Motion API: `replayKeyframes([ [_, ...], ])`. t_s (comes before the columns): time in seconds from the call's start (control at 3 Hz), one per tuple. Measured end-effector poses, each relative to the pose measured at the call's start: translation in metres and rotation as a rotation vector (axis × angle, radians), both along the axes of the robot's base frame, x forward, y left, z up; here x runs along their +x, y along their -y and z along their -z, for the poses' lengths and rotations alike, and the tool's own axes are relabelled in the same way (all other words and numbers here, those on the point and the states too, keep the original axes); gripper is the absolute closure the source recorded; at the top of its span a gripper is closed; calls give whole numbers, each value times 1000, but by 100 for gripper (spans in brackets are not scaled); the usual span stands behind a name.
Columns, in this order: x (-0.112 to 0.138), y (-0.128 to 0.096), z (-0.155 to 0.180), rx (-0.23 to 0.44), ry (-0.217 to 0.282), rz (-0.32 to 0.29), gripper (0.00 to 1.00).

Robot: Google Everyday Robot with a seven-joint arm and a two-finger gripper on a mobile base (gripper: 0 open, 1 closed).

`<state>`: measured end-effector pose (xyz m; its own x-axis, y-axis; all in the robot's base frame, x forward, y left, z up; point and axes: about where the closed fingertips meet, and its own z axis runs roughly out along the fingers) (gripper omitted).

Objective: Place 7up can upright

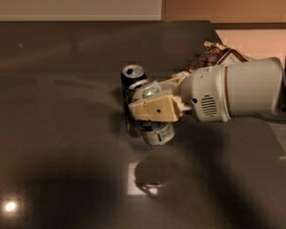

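Hand clamped around 7up can, beside dark blue can, labels unreadable

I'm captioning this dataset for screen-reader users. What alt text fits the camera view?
The gripper of a white robot arm, reaching in from the right, grips a silver-green 7up can roughly upright over a dark table, close beside an upright dark blue Pepsi can. A crumpled snack bag lies behind the arm.
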<state>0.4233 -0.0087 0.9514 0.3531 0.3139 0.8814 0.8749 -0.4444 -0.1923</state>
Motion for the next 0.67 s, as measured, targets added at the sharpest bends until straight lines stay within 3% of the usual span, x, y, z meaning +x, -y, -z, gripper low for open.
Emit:
replayKeyframes([
  [0.33,-2,0,1,22,39,-31,100],
  [0.67,-8,1,6,116,59,-94,100],
])
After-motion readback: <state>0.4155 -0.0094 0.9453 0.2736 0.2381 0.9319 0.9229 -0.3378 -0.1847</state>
